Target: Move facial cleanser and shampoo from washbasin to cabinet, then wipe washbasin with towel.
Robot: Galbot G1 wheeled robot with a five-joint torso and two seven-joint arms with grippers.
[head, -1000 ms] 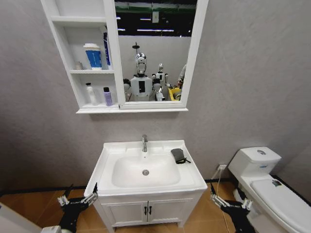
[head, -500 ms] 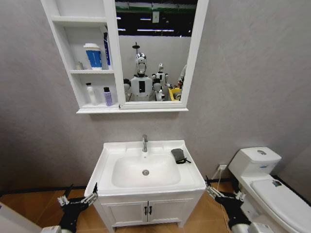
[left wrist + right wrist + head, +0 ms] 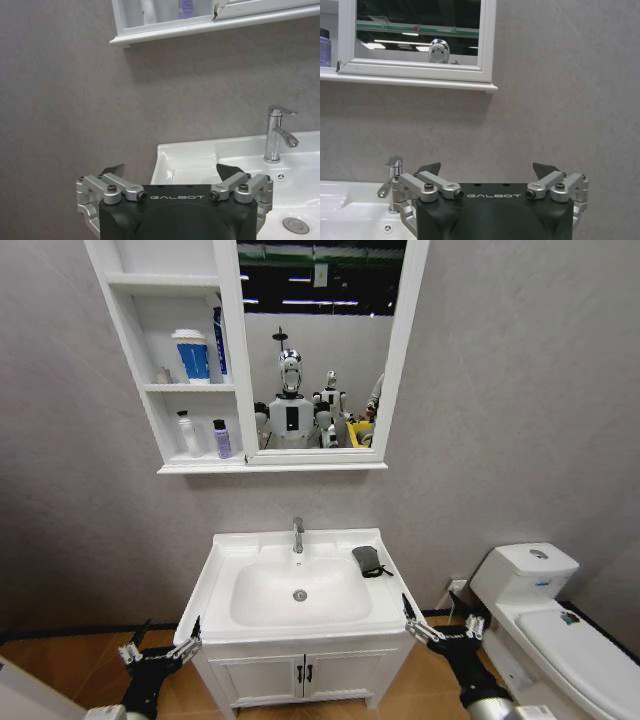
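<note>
The white washbasin [image 3: 222, 562] stands centred below the cabinet [image 3: 128, 332], and the dark towel [image 3: 367, 560] lies on its rim, right of the faucet [image 3: 297, 534]. A white bottle [image 3: 186, 433] and a purple bottle [image 3: 221, 438] stand on the cabinet's lowest shelf; I cannot read which is the facial cleanser or the shampoo. My left gripper [image 3: 160, 645] hangs open, low by the basin's left front corner, empty [image 3: 171, 171]. By the right front corner my right gripper [image 3: 442, 620] is open and empty too [image 3: 487, 167].
A white toilet [image 3: 545, 625] stands close on the right of my right arm. The basin's two-door base [image 3: 300, 675] sits between my arms. A blue-and-white cup [image 3: 191, 355] and blue tube [image 3: 218, 340] fill the middle shelf. The mirror [image 3: 315, 350] reflects robots.
My right gripper has risen and moved left, from beside the toilet to the basin's right front corner. The left gripper has stayed put.
</note>
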